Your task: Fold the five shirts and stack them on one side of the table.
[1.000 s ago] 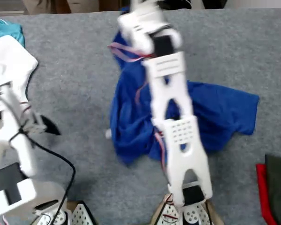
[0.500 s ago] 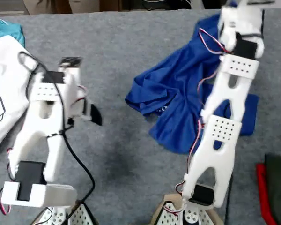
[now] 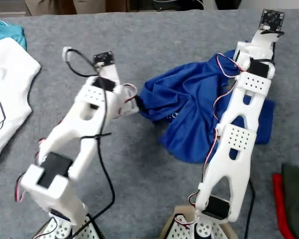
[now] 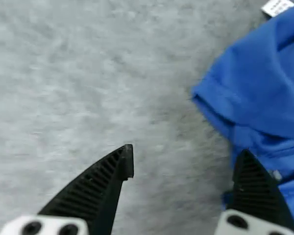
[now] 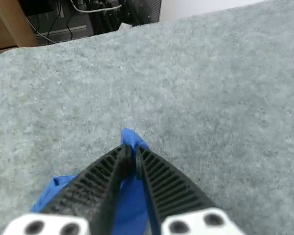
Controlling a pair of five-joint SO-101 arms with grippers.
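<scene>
A crumpled blue shirt [image 3: 194, 107] lies right of the table's middle. My right gripper [image 5: 132, 159] is shut on a pinch of the blue shirt [image 5: 130, 139] at its far right corner, under the right arm's wrist [image 3: 256, 47]. My left gripper [image 4: 183, 164] stands open at the shirt's left edge [image 4: 250, 93], one finger over bare cloth-covered table, the other over blue fabric. In the high view the left gripper [image 3: 135, 104] touches the shirt's left fold. A white shirt [image 3: 5, 84] lies at the far left with a teal one [image 3: 7, 31] behind it.
The table is covered in grey felt [image 3: 139, 164]. A dark garment with a red one [image 3: 289, 204] beside it sits at the right front edge. Furniture and cables [image 5: 78, 19] stand beyond the far edge.
The left arm swung right from the white shirt to the blue shirt's left edge. The right arm carried its pinch of blue shirt to the right, spreading the shirt.
</scene>
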